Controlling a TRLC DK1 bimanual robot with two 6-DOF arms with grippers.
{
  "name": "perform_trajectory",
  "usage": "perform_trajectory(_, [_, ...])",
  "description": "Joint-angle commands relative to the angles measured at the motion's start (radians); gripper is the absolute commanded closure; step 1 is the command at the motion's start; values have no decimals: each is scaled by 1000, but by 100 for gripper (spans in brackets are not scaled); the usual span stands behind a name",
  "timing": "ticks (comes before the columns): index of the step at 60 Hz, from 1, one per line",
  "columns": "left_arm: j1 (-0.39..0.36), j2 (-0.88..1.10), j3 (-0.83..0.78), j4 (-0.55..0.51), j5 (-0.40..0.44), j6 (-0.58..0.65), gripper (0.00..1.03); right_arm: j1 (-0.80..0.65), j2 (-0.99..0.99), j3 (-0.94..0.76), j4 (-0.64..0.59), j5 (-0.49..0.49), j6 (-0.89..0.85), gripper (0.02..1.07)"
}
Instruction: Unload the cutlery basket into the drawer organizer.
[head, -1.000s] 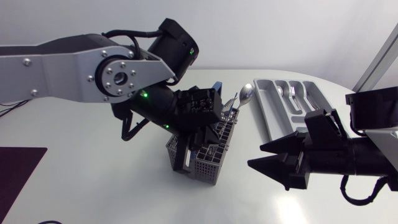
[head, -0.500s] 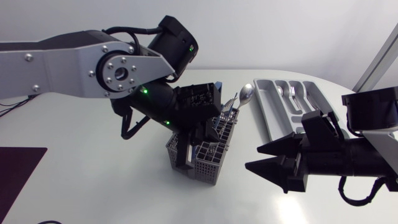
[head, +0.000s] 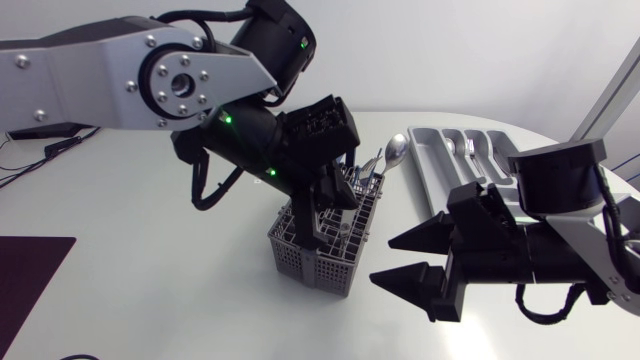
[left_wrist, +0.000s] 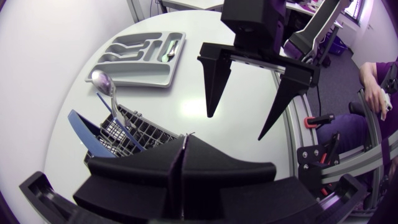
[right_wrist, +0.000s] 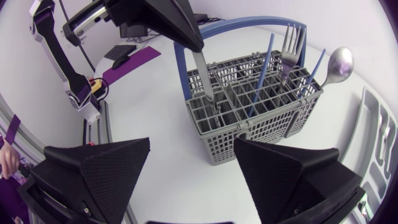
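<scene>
While the left gripper (right_wrist: 186, 40) sits over the grey cutlery basket (head: 335, 262), fingers pinched shut on a silver utensil (right_wrist: 202, 74) whose lower end is down in a compartment, the right gripper (head: 382, 262) hangs just beside the basket, fingers spread wide (nothing in them). A spoon (head: 396, 150), a fork (right_wrist: 292, 43) and blue-handled pieces (right_wrist: 266, 68) stand in the basket. The drawer organizer (head: 435, 175) is nearby, with some cutlery in it.

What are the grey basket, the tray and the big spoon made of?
The basket looks like matte grey moulded plastic, judging by its fine grid walls. The tray seems smooth grey plastic too, with rounded moulded compartments. The spoon is probably polished metal: its bowl shines.
</scene>
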Motion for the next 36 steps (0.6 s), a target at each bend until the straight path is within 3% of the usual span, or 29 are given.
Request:
perform_trajectory(1, [5,-28,48,7,1,-37,97,18,33,16,32,24,-43,9])
perform_trajectory(36, [-38,-92,73,-34,-90,-76,97,67,153,15,138,127,-105,9])
